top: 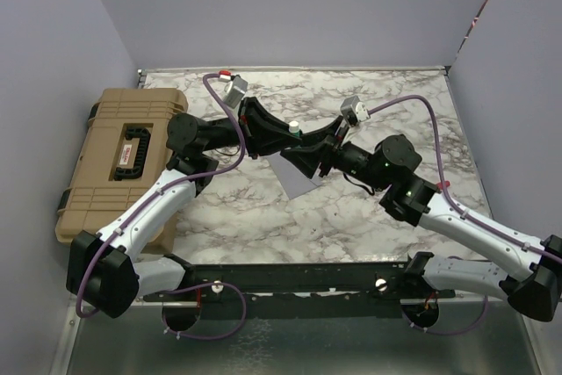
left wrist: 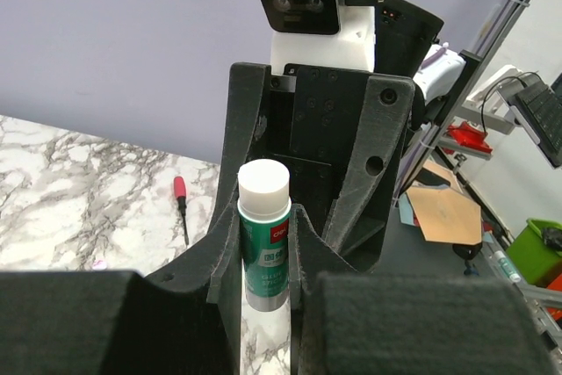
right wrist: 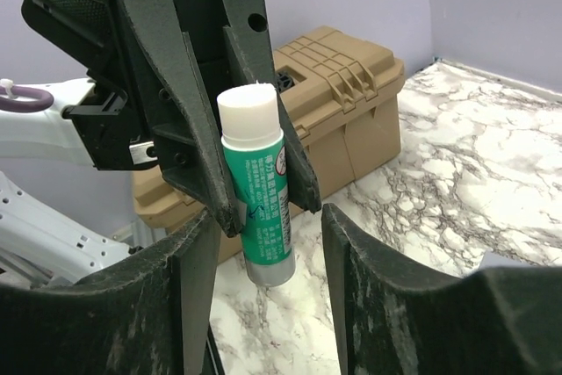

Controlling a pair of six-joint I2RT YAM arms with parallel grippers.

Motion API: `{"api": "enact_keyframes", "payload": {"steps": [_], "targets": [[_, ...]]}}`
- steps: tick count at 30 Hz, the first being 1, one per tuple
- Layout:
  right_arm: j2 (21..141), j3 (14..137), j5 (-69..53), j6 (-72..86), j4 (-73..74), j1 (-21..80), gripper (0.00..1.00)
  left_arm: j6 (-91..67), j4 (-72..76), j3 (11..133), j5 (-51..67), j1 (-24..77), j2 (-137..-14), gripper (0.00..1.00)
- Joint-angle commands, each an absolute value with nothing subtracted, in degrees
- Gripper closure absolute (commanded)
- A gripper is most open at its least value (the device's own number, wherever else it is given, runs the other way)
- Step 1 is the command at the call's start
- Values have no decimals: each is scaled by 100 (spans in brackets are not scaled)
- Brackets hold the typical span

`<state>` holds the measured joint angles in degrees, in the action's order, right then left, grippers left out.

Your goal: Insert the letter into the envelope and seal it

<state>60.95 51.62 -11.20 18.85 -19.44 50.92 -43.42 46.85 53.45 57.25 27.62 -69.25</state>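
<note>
Two claws were brought together above the middle of the marbled surface (top: pixel 255 217), and a single glue stick (right wrist: pixel 258 191) was held upright between them, white cap upward. The left claw (left wrist: pixel 263 224) was pinched on the green barrel of the stick, with its fingertips (left wrist: pixel 307 234) pressed against both sides. The right claw (right wrist: pixel 269 217) was spread around the stick's lower end. A strip of marble could be seen between the stick and one finger, so no grip was made there.

The envelope (top: pixel 297 182) was laid flat on the surface under the two claws, toward the near side. Its far edge was covered by the right claw, and the state of its flap could not be told.

A tan hard case (top: pixel 123 151) was set at the left edge of the surface, with the left arm stretched over its near corner. A small red-handled screwdriver (left wrist: pixel 180 206) was laid on the marble close to a wall, well apart from the claws. A tan sheet (left wrist: pixel 443 215) was seen on a dark bench beyond the right arm; what it was could not be told.
</note>
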Motion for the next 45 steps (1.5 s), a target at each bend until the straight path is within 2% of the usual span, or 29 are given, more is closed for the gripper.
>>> {"api": "enact_keyframes", "payload": {"steps": [1,3,7,8,13,15,17,18,19,22,25,36,41,45], "targets": [[5964,5176,-923,1784,-1731,5082,46,-4324,4825,5410,5632,2791,-6864,100],[5982,5209,-845,1779,-1639,5080,50,-4335,4825,5421,5602,2792,-6864,100],[5995,5234,-903,1769,-1581,5080,70,-4350,4825,5432,5544,2787,-6864,100],[6004,5238,-918,1760,-1565,5080,72,-4355,4826,5432,5522,2793,-6869,100],[5993,5248,-898,1722,-1494,5080,73,-4428,4825,5440,5397,2791,-6919,100],[5972,5266,-883,1709,-1486,5080,76,-4457,4825,5434,5353,2787,-6933,100],[5959,5279,-866,1711,-1496,5080,86,-4498,4825,5432,5304,2788,-6943,100],[5952,5282,-850,1738,-1522,5080,94,-4559,4825,5439,5272,2788,-6955,100],[5941,5276,-830,1783,-1566,5080,99,-4610,4825,5440,5225,2786,-6967,94],[5891,5199,-926,1927,-1858,5080,99,-4664,4825,5373,5182,2799,-6980,75],[5887,5212,-1076,2009,-2008,5080,99,-4658,4825,5230,5158,2817,-6949,69],[5789,5198,-1386,2145,-2370,5080,99,-4623,4842,4871,5073,2922,-6782,71],[5777,5256,-1462,2147,-2398,5080,99,-4623,4860,4820,5126,3015,-6768,65],[5812,5315,-1549,2150,-2344,5080,99,-4606,4877,4808,5102,3086,-6793,65]]}}
